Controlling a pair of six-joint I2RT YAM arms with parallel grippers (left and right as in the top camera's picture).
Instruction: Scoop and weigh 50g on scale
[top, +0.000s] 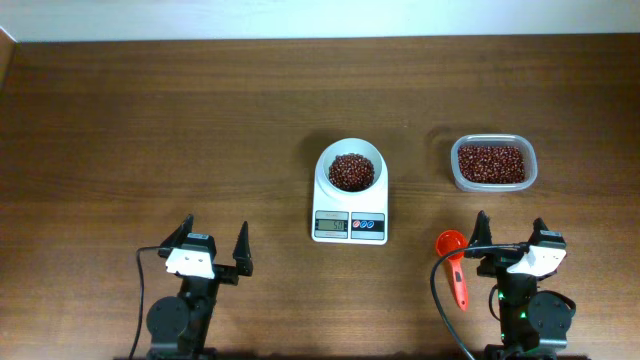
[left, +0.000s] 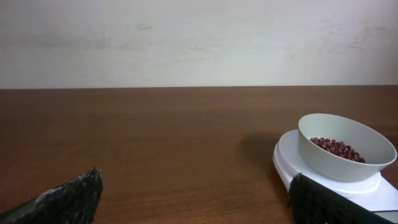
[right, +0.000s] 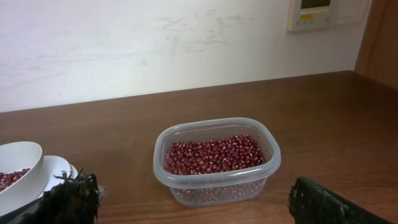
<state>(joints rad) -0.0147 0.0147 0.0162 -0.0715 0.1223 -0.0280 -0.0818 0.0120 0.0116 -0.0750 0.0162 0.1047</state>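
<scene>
The white scale (top: 349, 226) stands mid-table, and its round bowl (top: 349, 170) holds a small heap of dark red-brown beans (top: 350, 172). I cannot read the display. The orange-red scoop (top: 456, 270) lies flat on the table, apparently empty, just left of my right gripper (top: 511, 228), which is open and holds nothing. My left gripper (top: 215, 235) is open and empty at the front left. The left wrist view has the left gripper (left: 194, 186) facing bare table, with the scale's bowl (left: 345, 146) at its right. In the right wrist view the right gripper (right: 191, 198) faces the bean tub.
A clear rectangular plastic tub (top: 493, 163) of the same beans sits right of the scale; the right wrist view shows this tub (right: 217, 162) directly ahead. A wall runs along the table's far edge. A wooden panel (right: 380, 37) stands at the far right.
</scene>
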